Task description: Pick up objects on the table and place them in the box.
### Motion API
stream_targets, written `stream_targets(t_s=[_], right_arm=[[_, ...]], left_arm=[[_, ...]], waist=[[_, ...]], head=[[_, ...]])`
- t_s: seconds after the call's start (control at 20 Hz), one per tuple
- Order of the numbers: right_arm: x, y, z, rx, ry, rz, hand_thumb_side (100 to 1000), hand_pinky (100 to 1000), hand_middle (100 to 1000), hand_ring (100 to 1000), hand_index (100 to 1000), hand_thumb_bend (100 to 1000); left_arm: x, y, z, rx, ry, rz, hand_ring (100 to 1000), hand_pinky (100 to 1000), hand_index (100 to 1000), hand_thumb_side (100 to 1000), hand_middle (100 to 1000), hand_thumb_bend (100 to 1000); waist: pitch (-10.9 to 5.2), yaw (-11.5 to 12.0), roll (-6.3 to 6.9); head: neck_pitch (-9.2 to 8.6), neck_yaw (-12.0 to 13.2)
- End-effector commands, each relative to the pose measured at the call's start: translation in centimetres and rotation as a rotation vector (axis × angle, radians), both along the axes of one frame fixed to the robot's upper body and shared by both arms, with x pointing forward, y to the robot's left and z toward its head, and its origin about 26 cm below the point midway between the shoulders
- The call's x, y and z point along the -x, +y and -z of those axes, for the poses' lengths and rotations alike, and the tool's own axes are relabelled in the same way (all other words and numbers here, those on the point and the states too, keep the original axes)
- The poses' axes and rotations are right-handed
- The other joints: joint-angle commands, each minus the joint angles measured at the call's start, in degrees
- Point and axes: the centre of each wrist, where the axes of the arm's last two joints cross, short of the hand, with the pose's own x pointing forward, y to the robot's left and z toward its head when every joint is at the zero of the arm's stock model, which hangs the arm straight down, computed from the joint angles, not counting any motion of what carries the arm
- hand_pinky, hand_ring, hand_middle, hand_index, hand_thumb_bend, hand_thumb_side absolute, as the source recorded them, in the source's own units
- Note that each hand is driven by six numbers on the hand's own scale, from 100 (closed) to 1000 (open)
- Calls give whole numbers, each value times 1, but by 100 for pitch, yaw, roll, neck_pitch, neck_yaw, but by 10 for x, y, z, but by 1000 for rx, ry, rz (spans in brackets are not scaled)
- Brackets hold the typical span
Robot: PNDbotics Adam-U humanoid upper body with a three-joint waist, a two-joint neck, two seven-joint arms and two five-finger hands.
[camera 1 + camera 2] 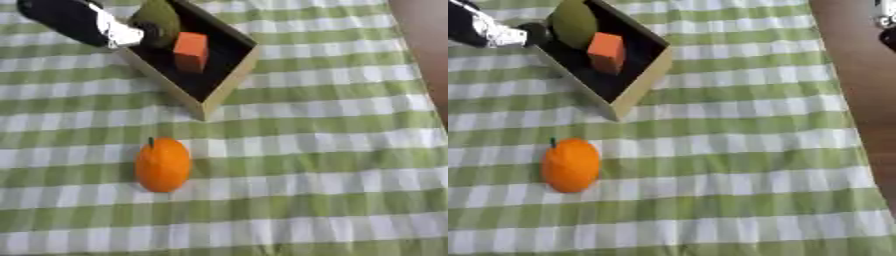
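Observation:
An open box with pale walls and a black inside lies askew at the top of the green-and-white checked cloth. An orange block stands inside it. My left hand comes in from the upper left on a black arm with a silver wrist. It is at the box's far left wall, with a fingertip beside a green fruit that lies inside the box. An orange fruit with a small green stem lies on the cloth in front of the box, apart from it. A bit of my right hand shows at the top right edge.
The checked tablecloth runs wide to the right of and in front of the orange fruit. The table's right edge meets a brown floor. A small dark and pale bit of my right hand sits at the top right edge.

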Motion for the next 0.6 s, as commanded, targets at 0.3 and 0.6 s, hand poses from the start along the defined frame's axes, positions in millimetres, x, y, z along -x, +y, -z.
stream_targets(t_s=[0.3, 0.6], right_arm=[[3, -1, -10, 28, -27, 2, 488, 938, 762, 925, 890, 100], [3, -1, -9, 24, -20, 4, 488, 939, 762, 926, 892, 100]], left_arm=[[21, 7, 11, -213, 170, 11, 841, 874, 914, 454, 791, 577], [17, 15, 33, -307, 257, -33, 848, 880, 916, 447, 796, 623]], waist=[[-225, 60, 60], [-210, 71, 82]], head=[[73, -39], [103, -44]])
